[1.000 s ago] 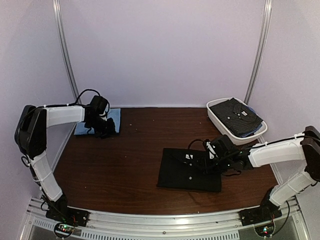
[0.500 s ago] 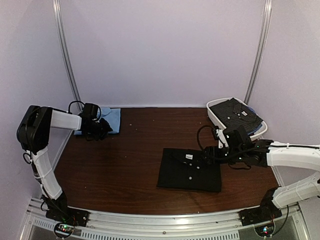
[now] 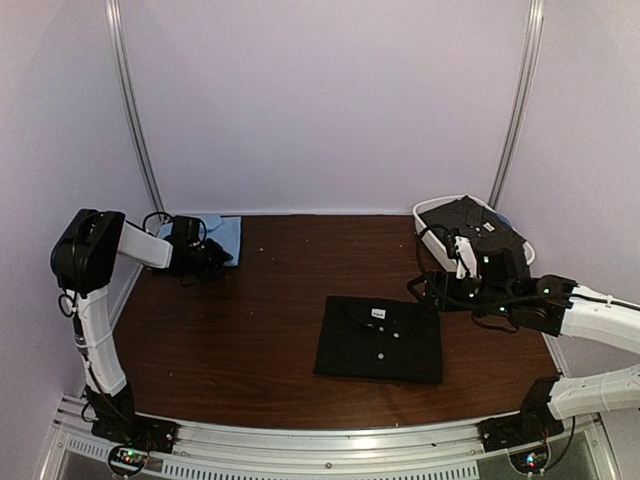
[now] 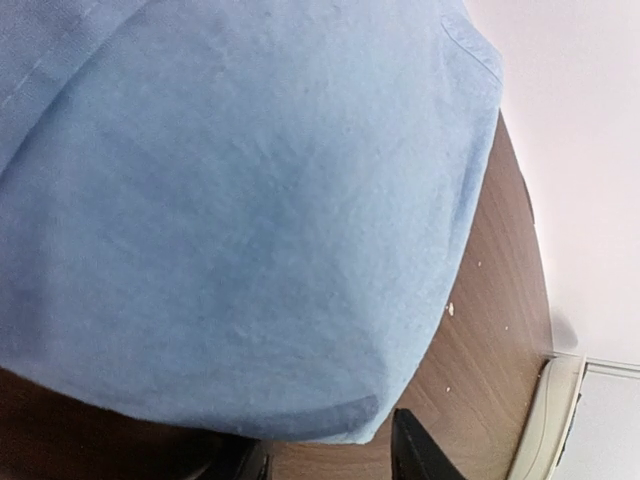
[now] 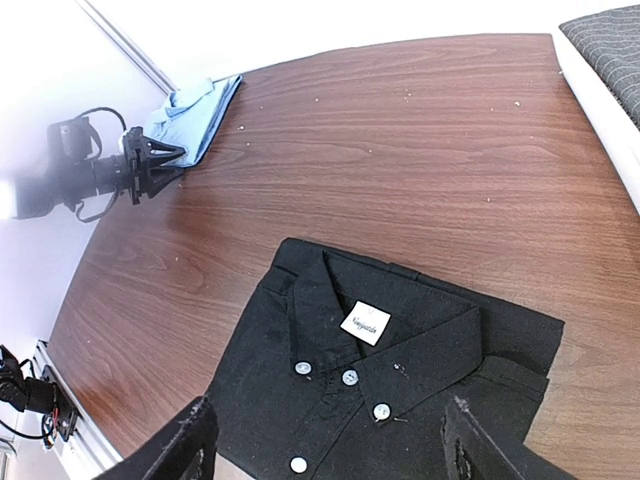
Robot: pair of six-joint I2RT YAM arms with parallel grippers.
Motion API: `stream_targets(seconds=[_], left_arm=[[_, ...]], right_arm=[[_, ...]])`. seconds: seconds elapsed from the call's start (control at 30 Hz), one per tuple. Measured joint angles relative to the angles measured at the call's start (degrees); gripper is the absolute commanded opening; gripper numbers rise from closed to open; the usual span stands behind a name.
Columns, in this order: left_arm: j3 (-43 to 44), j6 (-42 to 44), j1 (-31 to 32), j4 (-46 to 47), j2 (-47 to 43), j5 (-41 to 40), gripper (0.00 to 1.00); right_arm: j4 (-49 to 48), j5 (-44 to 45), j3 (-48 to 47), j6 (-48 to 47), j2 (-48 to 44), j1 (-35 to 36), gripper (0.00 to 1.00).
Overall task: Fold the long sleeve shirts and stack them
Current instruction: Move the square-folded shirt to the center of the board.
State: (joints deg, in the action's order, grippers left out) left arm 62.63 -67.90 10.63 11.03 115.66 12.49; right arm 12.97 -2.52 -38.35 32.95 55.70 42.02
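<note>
A folded black shirt (image 3: pixel 380 340) with pale buttons and a white collar label lies flat on the table's near right; the right wrist view looks down on it (image 5: pixel 400 370). My right gripper (image 3: pixel 428 290) is open and empty, held above the shirt's far right corner (image 5: pixel 335 450). A folded light blue shirt (image 3: pixel 226 236) lies at the far left corner. My left gripper (image 3: pixel 222 258) is low at the blue shirt's near edge, jaws open. In the left wrist view (image 4: pixel 325 462) the blue cloth (image 4: pixel 250 200) fills the frame just above the fingertips. I cannot tell whether they touch it.
A white oval tub (image 3: pixel 436 243) at the far right holds a dark pinstriped shirt (image 3: pixel 478 222), also visible in the right wrist view (image 5: pixel 610 40). White walls close in the table at the back and sides. Cables trail from both wrists.
My right gripper has lifted off the black shirt and drawn back right toward the tub. My left gripper has dropped and reached in to the blue shirt's edge.
</note>
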Motion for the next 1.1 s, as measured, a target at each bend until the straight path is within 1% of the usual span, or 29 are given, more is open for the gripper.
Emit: stream_targets(seconds=[0.07,0.2,0.27,0.47,0.63,0.73,0.87,1.1], left_arm=[[0.02,-0.2,0.0,1.49,0.68,0.24,0.33],[0.15,-0.7,-0.04,2.69,1.53,0.61,0.09],[0.13,-0.79,-0.04,2.56,1.9,0.74,0.0],[-0.52,-0.33,0.15,2.38,1.75,1.75,0.0],[-5.53,-0.44,2.62,1.27,-2.8,1.88,0.0],[-8.72,-1.25,6.08,0.74,-6.25,1.73,0.0],[-12.61,-3.58,13.03,0.59,-10.4,1.18,0.0],[-15.74,-8.66,23.17,0.39,-13.07,-0.76,0.0]], right_arm=[[0.39,0.04,0.0,0.02,-0.33,0.0,0.78],[0.81,0.02,0.0,0.07,-0.33,0.0,0.79],[0.79,0.02,0.02,0.24,-0.33,0.0,0.78],[0.17,-0.04,0.04,0.5,0.15,0.0,0.78],[-1.49,-0.39,0.13,0.66,1.6,0.0,0.79],[-2.58,-0.7,0.42,0.68,2.54,0.0,0.79],[-3.85,-1.73,0.52,0.63,4.07,0.0,0.79],[-5.11,-3.48,1.42,0.2,5.14,0.0,0.79]])
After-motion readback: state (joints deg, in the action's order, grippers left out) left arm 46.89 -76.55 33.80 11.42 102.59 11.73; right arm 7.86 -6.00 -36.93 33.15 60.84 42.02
